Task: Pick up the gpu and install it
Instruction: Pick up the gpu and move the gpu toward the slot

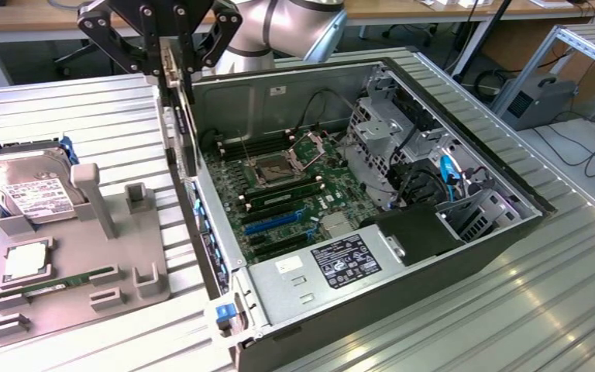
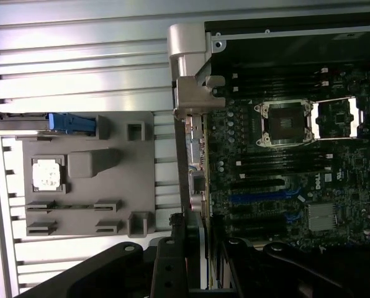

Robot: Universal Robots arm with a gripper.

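We see the gripper (image 1: 177,62), its top cut off by the frame, pinching the gpu (image 1: 180,116). The card hangs upright and edge-on along the computer case (image 1: 266,101) wall nearest the grey fixture tray (image 1: 101,248). Its face is hidden, and we cannot tell whether it is inside or outside that wall. The print on the hard drive (image 1: 29,194) and power supply (image 1: 297,279) labels is unreadable. White lettering on the motherboard (image 2: 284,174) reads Dell. Bare ribbed bench (image 1: 545,310) flanks the case.
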